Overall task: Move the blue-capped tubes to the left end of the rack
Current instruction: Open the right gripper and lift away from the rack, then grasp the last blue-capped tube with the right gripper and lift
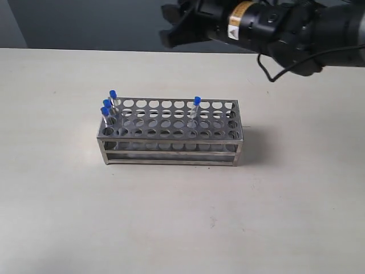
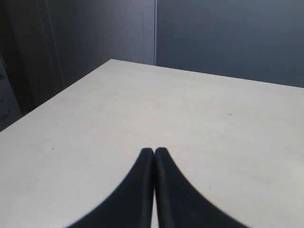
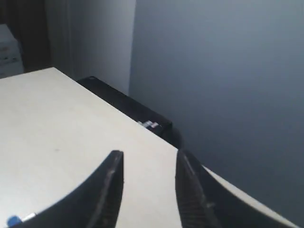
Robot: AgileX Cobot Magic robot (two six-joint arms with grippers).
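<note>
The silvery metal rack (image 1: pixel 171 134) stands mid-table in the exterior view. Three blue-capped tubes (image 1: pixel 108 111) stand upright in holes at its left end. A fourth blue-capped tube (image 1: pixel 195 108) stands alone right of the rack's middle. My right gripper (image 1: pixel 171 28) hangs high above the table's far edge, behind the rack, open and empty; the right wrist view shows its fingers (image 3: pixel 111 183) apart, with one blue cap (image 3: pixel 13 220) at the frame's edge. My left gripper (image 2: pixel 154 152) is shut on nothing over bare table; the exterior view does not show it.
The pale tabletop (image 1: pixel 182 217) surrounds the rack. The right arm's black body with its cable (image 1: pixel 279 28) spans the top right of the exterior view. A dark grey wall (image 1: pixel 85 23) lies behind the table's far edge.
</note>
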